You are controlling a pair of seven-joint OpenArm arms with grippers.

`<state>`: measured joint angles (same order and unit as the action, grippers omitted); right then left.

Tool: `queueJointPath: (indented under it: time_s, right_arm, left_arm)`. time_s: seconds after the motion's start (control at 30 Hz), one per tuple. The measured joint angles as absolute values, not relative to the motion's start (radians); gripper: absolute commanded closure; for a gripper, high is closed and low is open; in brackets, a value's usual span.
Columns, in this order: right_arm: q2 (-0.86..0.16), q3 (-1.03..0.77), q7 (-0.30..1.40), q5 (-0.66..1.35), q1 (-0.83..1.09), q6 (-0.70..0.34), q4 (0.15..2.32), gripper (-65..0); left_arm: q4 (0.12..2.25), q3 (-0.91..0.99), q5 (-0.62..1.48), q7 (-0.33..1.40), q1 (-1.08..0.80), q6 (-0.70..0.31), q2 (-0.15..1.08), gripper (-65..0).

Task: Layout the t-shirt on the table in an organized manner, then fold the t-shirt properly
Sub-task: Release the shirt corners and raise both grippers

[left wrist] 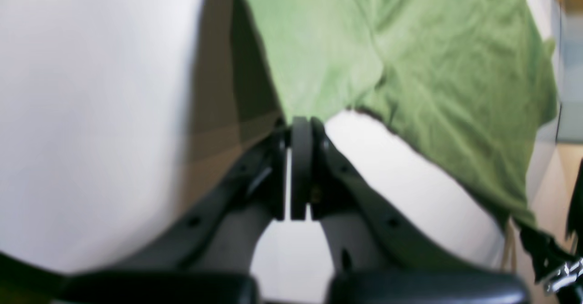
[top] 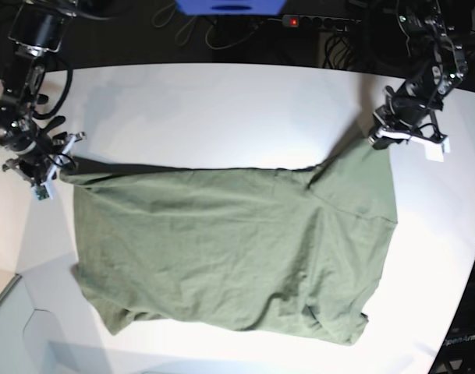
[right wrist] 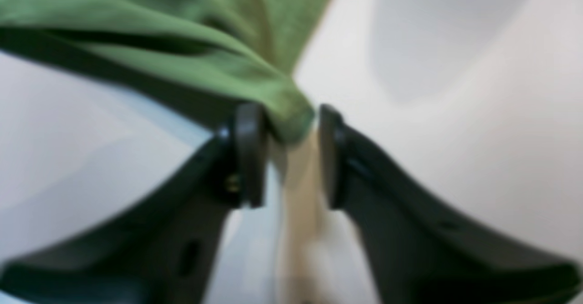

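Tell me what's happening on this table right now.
A two-armed robot is spreading a t-shirt over the table. The left end effector is shut on one corner of the cloth. The right end effector has its jaws apart around the other corner, with cloth bunched between them. The shirt lies mostly flat but wrinkled, not yet folded.

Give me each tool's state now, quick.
Left tool: shut on a corner of the t-shirt.
Right tool: open, with a bunched shirt corner between its jaws.

matt, creased olive cloth t-shirt (top: 229,257) – on a smooth, faintly glossy white table (top: 221,109).
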<state>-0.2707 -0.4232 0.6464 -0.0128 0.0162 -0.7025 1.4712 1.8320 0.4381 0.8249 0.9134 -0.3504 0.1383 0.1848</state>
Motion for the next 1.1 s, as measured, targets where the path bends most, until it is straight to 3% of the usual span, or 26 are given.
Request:
queueJointPath:
  time_s: [0.1, 0.33, 0.63, 0.8, 1.1]
  right_arm:
    - [-0.263, -0.478, 0.649, -0.01, 0.028, -0.702, 1.494, -30.4]
    - [-0.251, -0.575, 0.648, -0.01, 0.017, -0.702, 1.514, -30.6]
    - [-0.239, -0.578, 0.646, -0.01, 0.023, -0.702, 1.514, -30.6]
    - [-0.218, -0.576, 0.647, -0.01, 0.026, -0.702, 1.514, -30.6]
    - [-0.202, -0.573, 0.65, -0.01, 0.025, -0.702, 1.514, -30.6]
  left_arm:
    - [1.831, 0.439, 0.824, 0.928, -0.352, 0.138, 0.183, -0.2]
    - [1.837, 0.443, 0.825, 0.939, -0.351, 0.138, 0.185, -0.5]
    - [1.836, 0.443, 0.825, 0.943, -0.355, 0.138, 0.19, -0.5]
    - [1.831, 0.443, 0.824, 1.05, -0.352, 0.137, 0.194, -0.6]
    - [1.66, 0.443, 0.825, 1.052, -0.302, 0.136, 0.193, -0.3]
